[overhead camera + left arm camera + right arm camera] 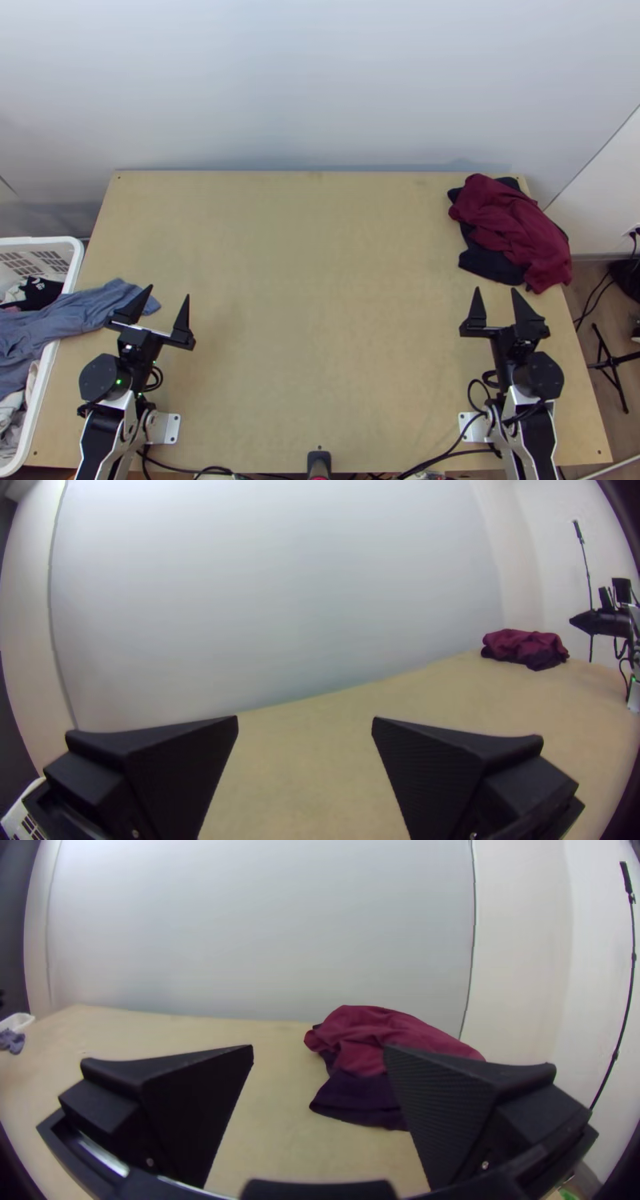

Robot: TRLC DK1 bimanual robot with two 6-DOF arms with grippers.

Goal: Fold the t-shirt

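Left gripper [168, 291] was wide open, released, over the tabletop [320, 280] near its left edge. Right gripper [496, 289] was spread too, holding nothing, toward the right edge, its fingertips pointing at the far edge. Black device [318, 460] sat at the middle of the near edge, cables [448, 454] along that edge on both sides.

Could not tell which garment was the t-shirt. Maroon cloth [504, 220] lay bunched at the far right corner, on top of a dark cloth [488, 260] that stuck out around it. Blue-grey cloth [80, 312] ran rumpled out of the white basket [70, 272], across its rim, onto the tabletop by the left edge; its end was right by the left gripper's outer finger, contact unclear. Basket stood at the left edge, with black cloth [40, 292] and pale cloths [10, 410] inside. Black stand [612, 364] was on the floor past the right edge.
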